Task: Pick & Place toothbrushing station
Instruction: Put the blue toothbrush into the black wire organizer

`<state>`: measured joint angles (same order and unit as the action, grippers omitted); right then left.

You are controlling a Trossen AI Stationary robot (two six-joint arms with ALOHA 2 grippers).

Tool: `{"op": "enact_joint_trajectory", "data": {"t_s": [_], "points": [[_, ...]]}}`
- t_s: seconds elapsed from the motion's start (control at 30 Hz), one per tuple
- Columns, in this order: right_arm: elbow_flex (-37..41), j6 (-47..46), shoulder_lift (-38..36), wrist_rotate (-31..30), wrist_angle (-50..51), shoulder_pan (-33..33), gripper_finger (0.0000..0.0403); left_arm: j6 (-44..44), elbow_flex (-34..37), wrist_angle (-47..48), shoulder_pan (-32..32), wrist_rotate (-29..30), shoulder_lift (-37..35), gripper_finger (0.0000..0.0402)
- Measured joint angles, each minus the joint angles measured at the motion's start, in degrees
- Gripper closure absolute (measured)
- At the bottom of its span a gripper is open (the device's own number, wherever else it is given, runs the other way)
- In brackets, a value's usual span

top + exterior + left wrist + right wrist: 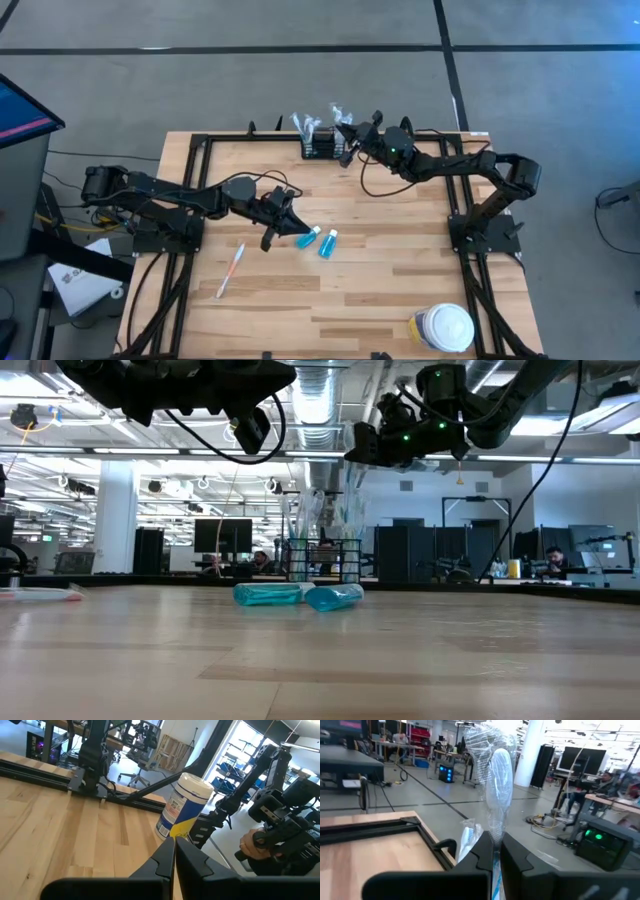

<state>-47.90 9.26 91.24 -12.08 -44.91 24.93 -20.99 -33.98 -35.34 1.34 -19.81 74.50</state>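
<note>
Toothbrushing station (320, 147) sits at the table's (400, 280) far edge, just beside the right gripper (347, 131) (clamped on a wrapped toothbrush (497, 780)); left gripper (288, 208) clenched, empty, mid-table.

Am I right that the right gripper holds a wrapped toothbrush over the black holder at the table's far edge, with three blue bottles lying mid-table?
Not quite: the high view shows two blue bottles mid-table, not three. The rest stands: the right gripper holds a wrapped toothbrush over the black holder at the far edge.
</note>
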Motion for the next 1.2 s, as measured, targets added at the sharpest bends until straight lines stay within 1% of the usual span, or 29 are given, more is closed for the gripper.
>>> {"op": "enact_joint_trajectory", "data": {"t_s": [0.27, 0.73, 0.97, 1.2], "points": [[0.00, -0.31, 0.00, 0.29, 0.04, 0.00, 0.0400, 0.00, 0.00, -0.01, 0.00, 0.04, 0.00, 0.0394], [-0.02, -0.53, -0.02, 0.29, -5.11, 0.51, 0.0400, 0.00, 0.00, -0.01, 0.00, 0.11, 0.00, 0.0394], [-0.02, -1.75, -0.01, 0.27, 0.03, 0.67, 0.0400, 0.00, 0.00, -0.01, 0.00, 0.11, 0.01, 0.0394], [-0.02, -2.16, 0.00, 0.25, 1.29, 1.97, 0.0400, 0.22, 0.00, -0.01, 0.00, 0.11, 0.00, 0.0394]]}}
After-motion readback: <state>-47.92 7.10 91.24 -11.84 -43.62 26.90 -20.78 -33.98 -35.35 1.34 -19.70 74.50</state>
